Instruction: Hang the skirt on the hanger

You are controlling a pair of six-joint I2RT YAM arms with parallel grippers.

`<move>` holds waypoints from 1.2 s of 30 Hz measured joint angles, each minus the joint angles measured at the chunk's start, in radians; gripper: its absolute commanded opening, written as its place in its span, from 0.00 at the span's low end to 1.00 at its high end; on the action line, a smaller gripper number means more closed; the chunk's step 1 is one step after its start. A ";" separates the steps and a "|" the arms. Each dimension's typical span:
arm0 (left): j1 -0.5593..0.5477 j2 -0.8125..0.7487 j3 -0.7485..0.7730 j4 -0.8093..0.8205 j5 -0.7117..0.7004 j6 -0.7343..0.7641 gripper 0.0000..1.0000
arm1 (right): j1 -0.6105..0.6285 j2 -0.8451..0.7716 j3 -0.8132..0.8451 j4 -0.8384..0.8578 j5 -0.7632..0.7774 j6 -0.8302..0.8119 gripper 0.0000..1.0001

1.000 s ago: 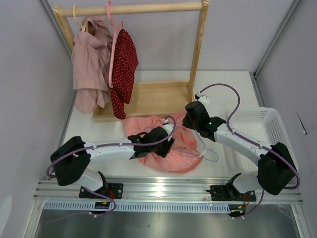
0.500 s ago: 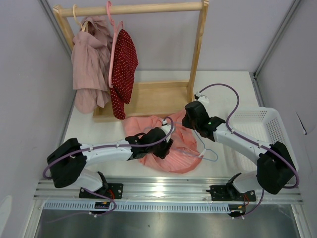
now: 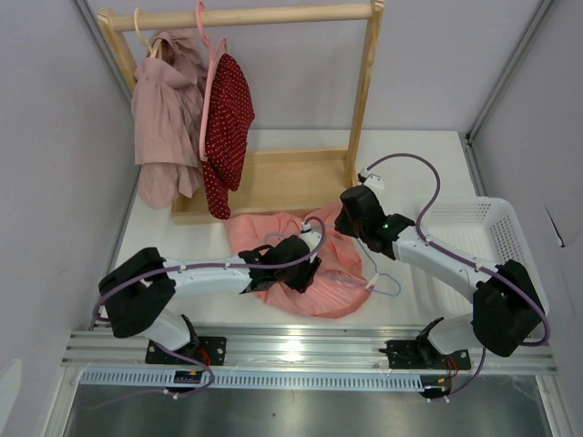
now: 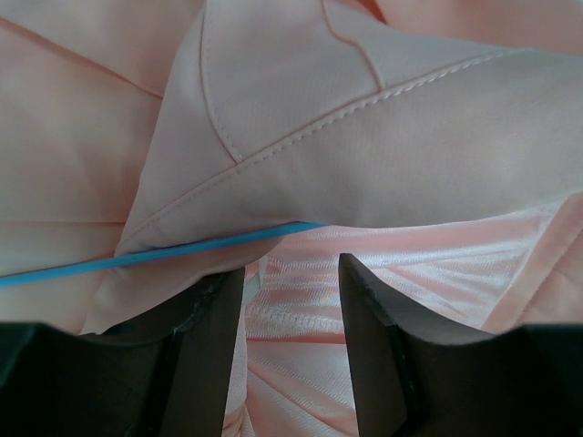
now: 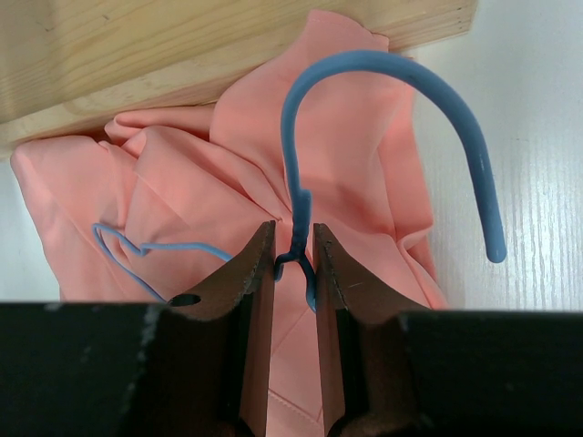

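Note:
The salmon-pink skirt (image 3: 314, 291) lies crumpled on the table in front of the rack base. The light-blue wire hanger (image 3: 386, 284) lies on it, partly under the fabric. My right gripper (image 3: 353, 225) is shut on the hanger's neck (image 5: 293, 248) just below the hook (image 5: 401, 77), with the skirt (image 5: 355, 164) beneath. My left gripper (image 3: 293, 266) is low over the middle of the skirt. In the left wrist view its gripper (image 4: 290, 282) is open, with skirt fabric (image 4: 364, 137) between and ahead of the fingers. A hanger wire (image 4: 164, 256) runs under a fold by the left finger (image 4: 205, 346).
A wooden clothes rack (image 3: 273, 15) stands at the back, its base (image 3: 282, 182) just behind the skirt. On it hang a mauve-pink garment (image 3: 164, 118) and a dark red dotted garment (image 3: 228, 127) on a pink hanger. A white basket (image 3: 474, 232) sits at the right.
My left gripper shifted slightly back and then right again over the skirt, and its elbow moved. The right gripper stays shut on the hanger, nearly still.

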 measured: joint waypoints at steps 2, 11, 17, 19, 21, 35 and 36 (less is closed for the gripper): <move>0.000 0.006 0.000 0.000 -0.001 0.000 0.51 | -0.002 0.000 0.000 0.000 -0.001 0.000 0.00; 0.000 0.021 0.000 0.012 -0.023 0.000 0.50 | -0.006 0.000 0.000 0.000 -0.003 0.000 0.00; 0.000 0.040 0.001 0.011 -0.059 0.004 0.47 | -0.006 0.000 0.000 0.000 -0.003 0.000 0.00; 0.000 0.050 0.005 0.010 -0.067 0.005 0.48 | -0.006 0.000 0.000 0.000 -0.003 0.000 0.00; 0.000 0.054 0.005 0.008 -0.079 0.005 0.48 | -0.006 0.000 0.000 0.000 -0.003 0.000 0.00; 0.000 0.029 0.006 -0.016 -0.137 0.034 0.51 | -0.007 0.000 0.000 0.000 -0.006 0.000 0.00; -0.001 0.030 0.006 -0.016 -0.137 0.035 0.50 | -0.007 0.000 0.000 0.000 -0.006 0.000 0.00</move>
